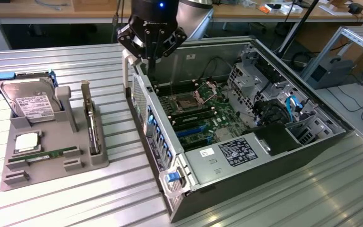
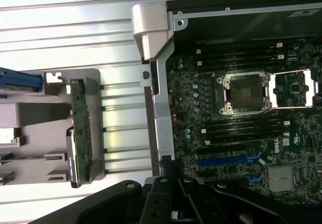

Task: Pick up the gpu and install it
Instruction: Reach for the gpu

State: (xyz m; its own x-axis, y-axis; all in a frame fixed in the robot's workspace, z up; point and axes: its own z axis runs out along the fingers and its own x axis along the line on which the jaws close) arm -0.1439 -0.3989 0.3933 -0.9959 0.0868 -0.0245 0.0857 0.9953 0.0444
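Observation:
The gpu (image 1: 92, 126) stands on its long edge in a slot of the grey holder (image 1: 55, 172), its silver bracket at the far end. In the wrist view the gpu (image 2: 80, 133) shows as a thin green-edged card beside the case wall. My gripper (image 1: 151, 60) hangs shut and empty over the far corner of the open computer case (image 1: 140, 97), to the exterior view's right of the gpu and apart from it. The dark fingers (image 2: 166, 204) are pressed together. Blue expansion slots (image 2: 229, 159) lie on the motherboard (image 1: 197, 113).
The holder also carries a silver hard drive (image 1: 33, 101), a processor chip (image 1: 27, 142) and a green memory stick (image 1: 52, 153). Inside the case are an empty processor socket (image 2: 245, 92), a power supply (image 1: 232, 151) and drive cages (image 1: 257, 78). Ribbed metal tabletop (image 1: 74, 203) surrounds everything.

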